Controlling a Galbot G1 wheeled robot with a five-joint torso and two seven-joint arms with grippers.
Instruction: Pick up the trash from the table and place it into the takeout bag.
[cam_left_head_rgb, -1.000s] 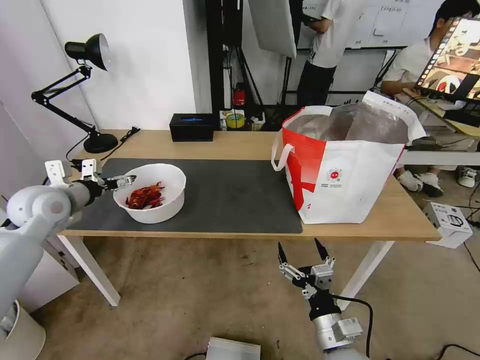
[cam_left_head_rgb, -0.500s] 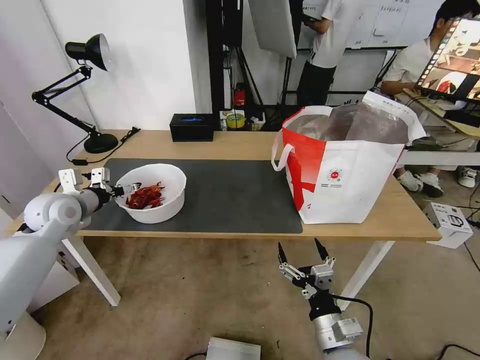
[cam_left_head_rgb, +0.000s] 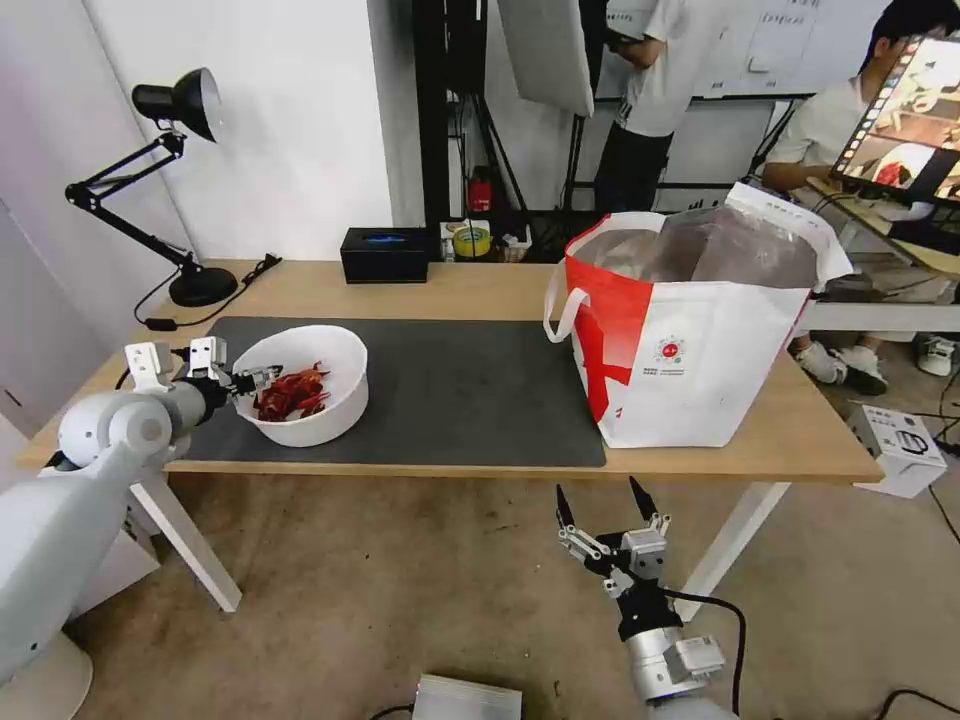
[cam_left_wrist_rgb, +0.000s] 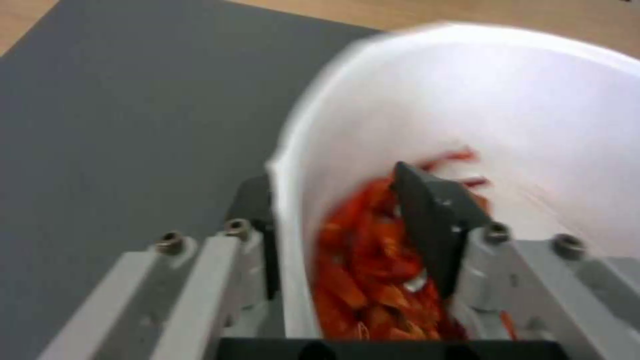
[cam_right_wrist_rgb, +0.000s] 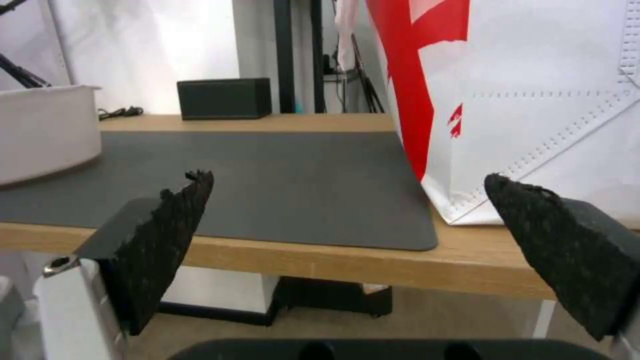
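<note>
Straddling the rim of the white bowl (cam_left_head_rgb: 305, 385) at its side farthest from the takeout bag (cam_left_head_rgb: 700, 330), left gripper (cam_left_head_rgb: 252, 380) not clamped; thin wall could buckle, spilling shells. Right gripper (cam_left_head_rgb: 600, 500) spread, below the bag.

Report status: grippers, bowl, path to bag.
Left gripper straddling white bowl rim. Right gripper open, parked below table. Mat to takeout bag unobstructed.

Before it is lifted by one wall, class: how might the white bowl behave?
The white bowl looks thin-walled, so it may flex where the left end effector straddles its rim. The loose red shells could slide and spill if it tips.
</note>
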